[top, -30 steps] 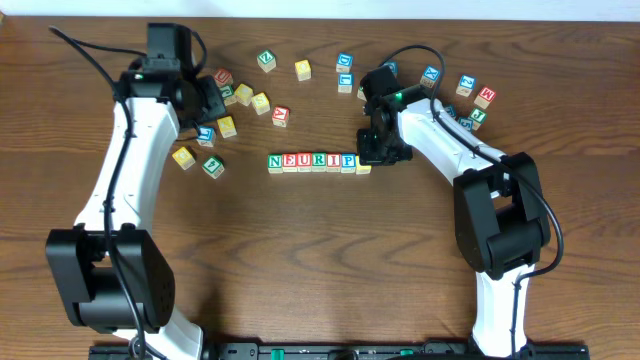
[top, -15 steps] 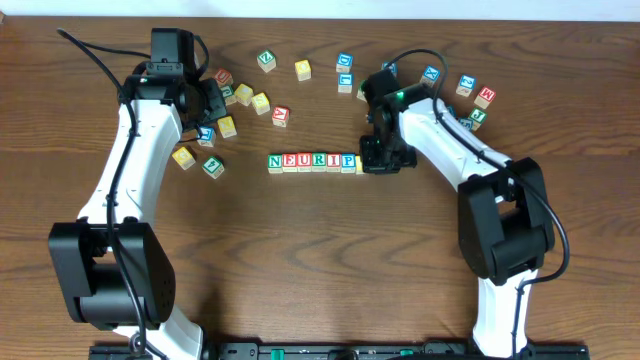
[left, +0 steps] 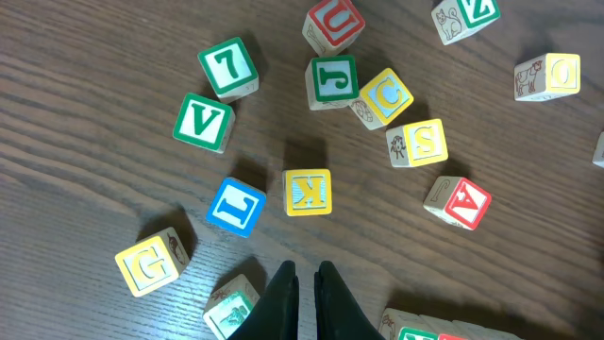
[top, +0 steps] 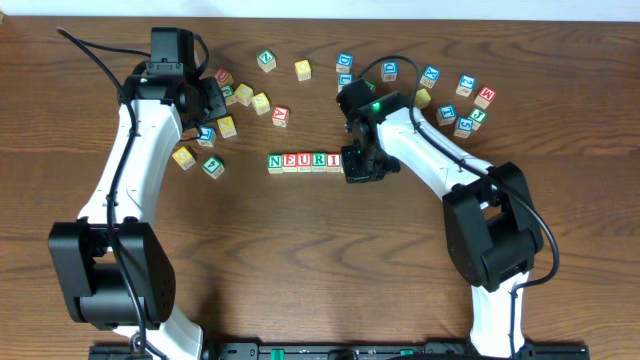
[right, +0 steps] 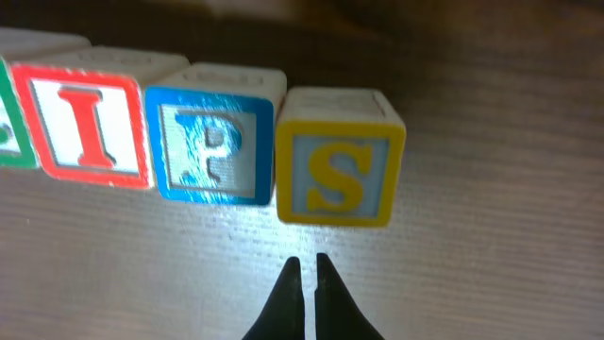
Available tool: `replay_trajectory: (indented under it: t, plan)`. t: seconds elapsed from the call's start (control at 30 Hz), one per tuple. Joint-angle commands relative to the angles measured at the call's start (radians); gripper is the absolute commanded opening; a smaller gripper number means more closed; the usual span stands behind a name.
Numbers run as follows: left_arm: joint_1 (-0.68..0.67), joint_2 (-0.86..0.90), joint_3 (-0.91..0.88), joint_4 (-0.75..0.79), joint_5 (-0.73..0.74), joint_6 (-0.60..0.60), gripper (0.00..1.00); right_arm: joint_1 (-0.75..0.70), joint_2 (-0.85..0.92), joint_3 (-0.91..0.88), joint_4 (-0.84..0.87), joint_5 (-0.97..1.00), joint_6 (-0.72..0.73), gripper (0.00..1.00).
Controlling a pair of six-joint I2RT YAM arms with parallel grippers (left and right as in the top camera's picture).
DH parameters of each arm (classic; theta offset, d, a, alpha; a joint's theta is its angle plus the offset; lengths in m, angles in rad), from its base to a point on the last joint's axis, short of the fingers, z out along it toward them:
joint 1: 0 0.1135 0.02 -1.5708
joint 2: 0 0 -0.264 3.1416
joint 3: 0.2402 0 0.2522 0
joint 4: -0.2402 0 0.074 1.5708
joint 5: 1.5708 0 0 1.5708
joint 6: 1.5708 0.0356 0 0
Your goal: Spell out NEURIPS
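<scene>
NEURIPS [top: 300,161] is lying as a row mid-table, and you're squaring its last letter: the S cube [right: 338,170] is touching the P cube [right: 214,145] but sitting slightly low. Your right gripper [right: 304,269] is hovering before them, pinched closed and empty, like the left gripper [left: 306,274]. Next, likely, you're nudging S level.

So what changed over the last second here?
The right gripper slid left to the end of the NEURIPS row. It is shut and empty, with its tips now just in front of the P cube and S cube. The visible letters kept their place. The left gripper, shut, barely shifted above the loose cubes.
</scene>
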Motion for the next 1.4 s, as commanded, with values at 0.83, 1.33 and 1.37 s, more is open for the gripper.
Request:
replay_trajectory:
  t: [0.83, 1.33, 1.37]
  plan:
    - [0.005, 0.01, -0.006, -0.007, -0.016, 0.013, 0.08, 0.048, -0.027, -0.053, 0.109, 0.132, 0.033, 0.02]
    - [0.005, 0.01, -0.006, -0.017, -0.016, 0.008, 0.09, 0.042, -0.095, -0.039, 0.096, 0.075, 0.01, 0.01]
    - [0.004, 0.01, -0.006, -0.026, -0.016, 0.0, 0.08, 0.038, -0.115, -0.039, 0.092, 0.076, 0.01, 0.01]
